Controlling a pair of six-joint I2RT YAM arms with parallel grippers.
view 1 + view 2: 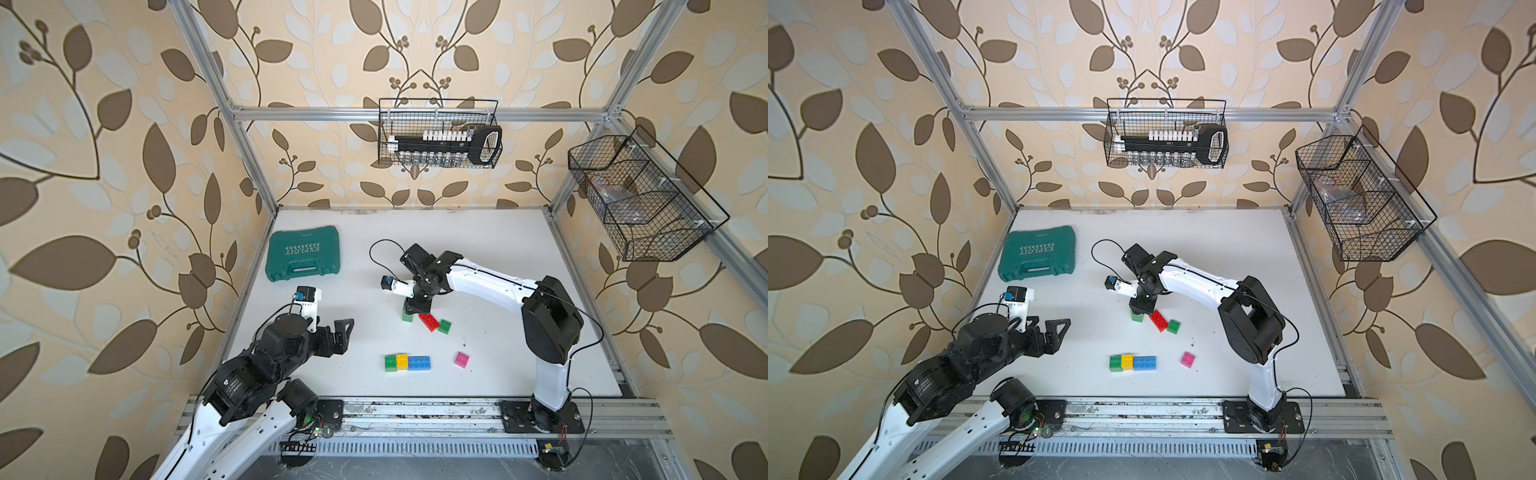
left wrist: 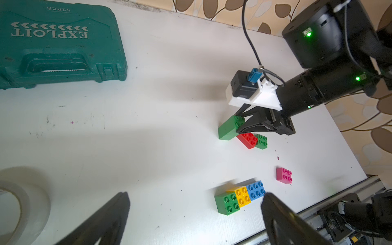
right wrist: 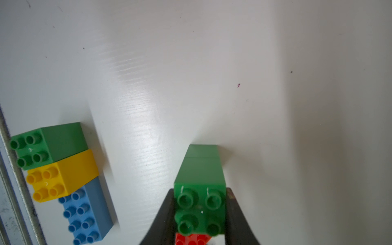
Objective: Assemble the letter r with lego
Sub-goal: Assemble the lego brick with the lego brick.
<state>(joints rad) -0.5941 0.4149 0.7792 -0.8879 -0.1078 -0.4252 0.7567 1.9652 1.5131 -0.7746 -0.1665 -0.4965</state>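
Right gripper [image 3: 200, 212] is clamping the studded top of a tall green lego piece [image 3: 201, 169], one black finger on each side. A seam across the piece suggests two green bricks stacked. Its base appears to be sitting on the white table [image 1: 498, 257], mid-table.

Red brick [image 1: 429, 321] is lying just beside the held piece, with a small green brick [image 1: 444, 326] right against its other side.

Nearer the front rail, three bricks are sitting in a touching row: green [image 1: 390, 363], yellow [image 1: 402, 361], blue [image 1: 419, 363]. Pink brick [image 1: 461, 359] is lying alone, off to the blue end's side.

Left gripper [image 1: 340, 332] is hanging spread wide with nothing in it, well apart from the bricks.

Teal tool case [image 1: 302, 253] is lying closed at the far left corner.
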